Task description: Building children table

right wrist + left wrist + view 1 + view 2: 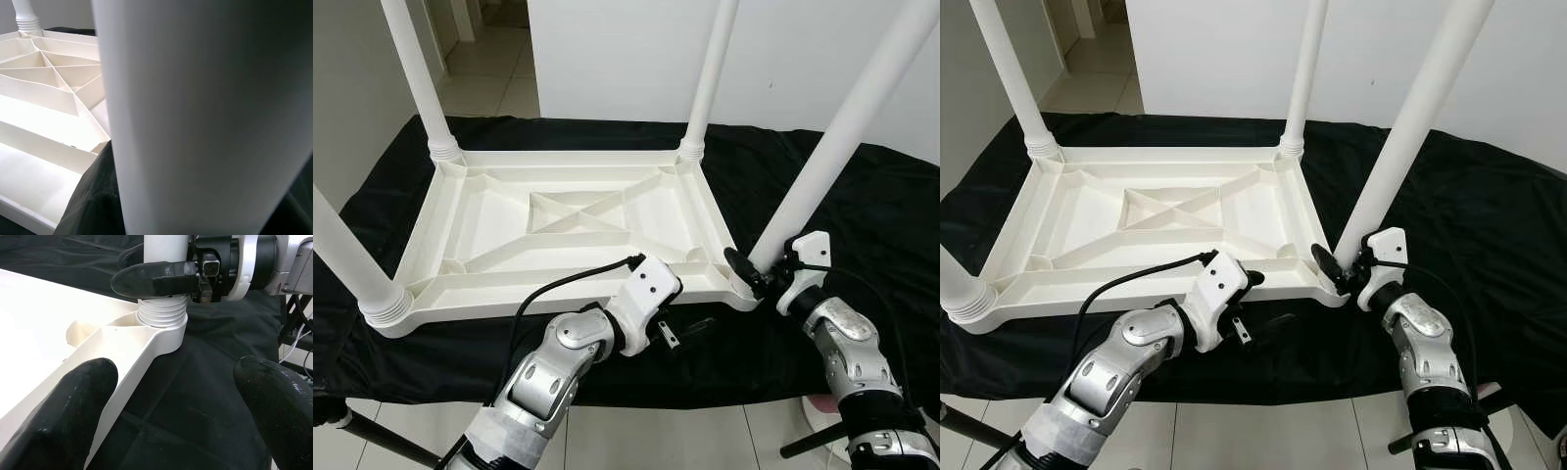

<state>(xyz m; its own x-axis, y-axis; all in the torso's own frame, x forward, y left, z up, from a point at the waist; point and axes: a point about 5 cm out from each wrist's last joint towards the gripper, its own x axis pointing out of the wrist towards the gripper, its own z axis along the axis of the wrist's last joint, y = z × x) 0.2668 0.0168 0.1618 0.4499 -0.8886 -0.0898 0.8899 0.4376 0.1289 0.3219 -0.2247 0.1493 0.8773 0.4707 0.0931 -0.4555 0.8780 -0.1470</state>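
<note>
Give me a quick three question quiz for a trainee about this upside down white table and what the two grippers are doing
1. True or false: all four legs stand in the tabletop.
2. Which gripper grips the near right leg? A) left gripper B) right gripper
3. Fill in: the table lies on a ____ cloth.

Key: 1 true; 2 B; 3 black.
</note>
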